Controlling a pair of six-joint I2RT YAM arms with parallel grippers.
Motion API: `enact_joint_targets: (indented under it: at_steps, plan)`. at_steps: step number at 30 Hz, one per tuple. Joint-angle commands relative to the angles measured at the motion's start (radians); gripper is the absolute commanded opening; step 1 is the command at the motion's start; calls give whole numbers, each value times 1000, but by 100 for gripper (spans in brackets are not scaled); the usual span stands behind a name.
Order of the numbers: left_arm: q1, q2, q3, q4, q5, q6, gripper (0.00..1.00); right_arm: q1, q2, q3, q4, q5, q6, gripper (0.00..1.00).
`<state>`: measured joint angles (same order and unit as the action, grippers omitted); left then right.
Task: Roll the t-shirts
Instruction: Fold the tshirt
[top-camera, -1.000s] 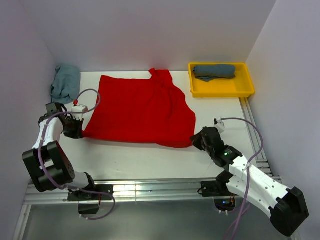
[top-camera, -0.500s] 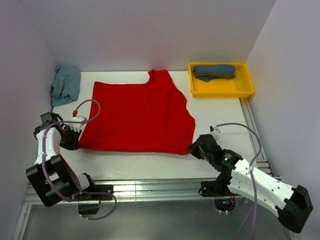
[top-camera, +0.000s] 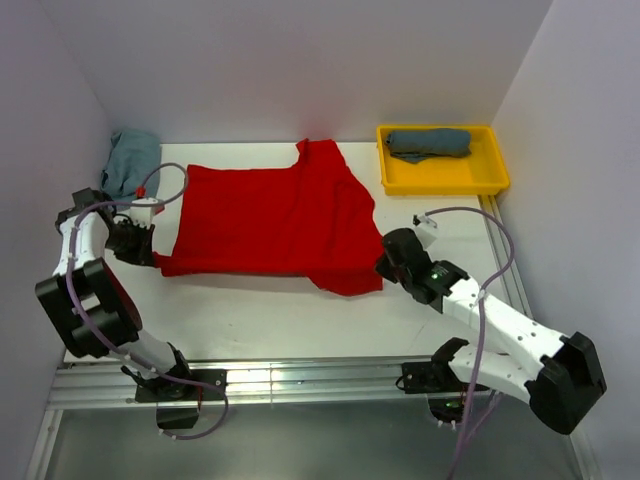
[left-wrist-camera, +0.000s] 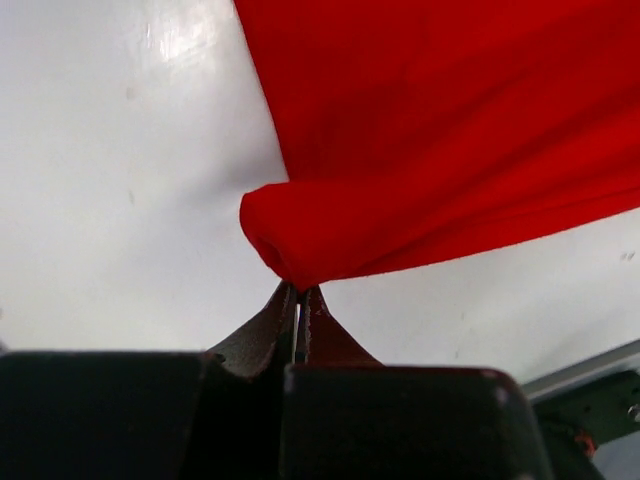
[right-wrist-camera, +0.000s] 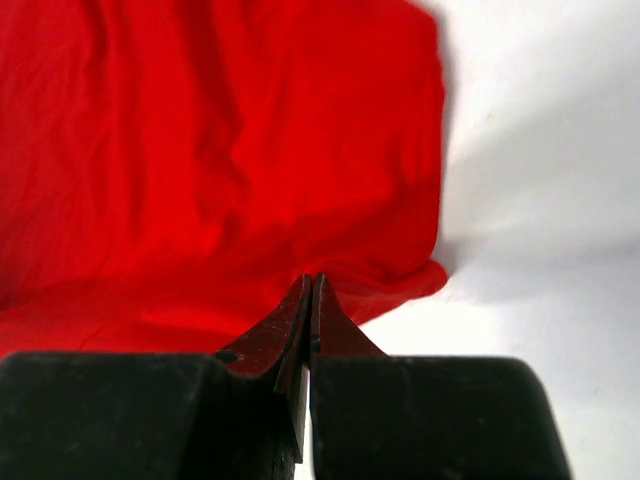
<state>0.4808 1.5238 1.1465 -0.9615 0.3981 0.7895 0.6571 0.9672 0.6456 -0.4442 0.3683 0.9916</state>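
Observation:
A bright red t-shirt (top-camera: 270, 215) lies spread across the middle of the white table. My left gripper (top-camera: 153, 260) is shut on the shirt's near left corner, which bunches into a fold (left-wrist-camera: 300, 235) right at the fingertips (left-wrist-camera: 298, 290). My right gripper (top-camera: 381, 271) is shut on the near right corner, where the hem (right-wrist-camera: 400, 285) curls over beside the shut jaws (right-wrist-camera: 312, 282). A slate blue-grey t-shirt (top-camera: 430, 143) lies rolled in the yellow tray. A pale teal t-shirt (top-camera: 130, 162) sits crumpled at the back left corner.
The yellow tray (top-camera: 440, 186) stands at the back right of the table. Pale walls close in the left, back and right sides. An aluminium rail (top-camera: 300, 380) runs along the near edge by the arm bases. A strip of bare white table (top-camera: 270, 320) shows between the shirt and the rail.
Both grippers first drew the red shirt's near hem toward the rail, then moved it back away from it. The near edge now sits farther back, with the right corner curled over.

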Motion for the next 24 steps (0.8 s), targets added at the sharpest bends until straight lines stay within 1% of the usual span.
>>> enact_joint_targets:
  at_steps: [1,4,10,19,24]
  plan:
    - [-62,68,59,58,50,-71,0,-73,73,58,61,0,-105,0]
    - [-110,136,96,121,58,-137,0,-106,132,84,93,-11,-137,0]
    - [-131,256,219,176,96,-248,0,-151,261,129,139,-20,-188,0]
    - [-179,398,312,214,74,-323,0,-178,410,198,174,-16,-215,0]
    - [-200,438,332,233,53,-349,0,-182,441,206,185,-8,-219,0]
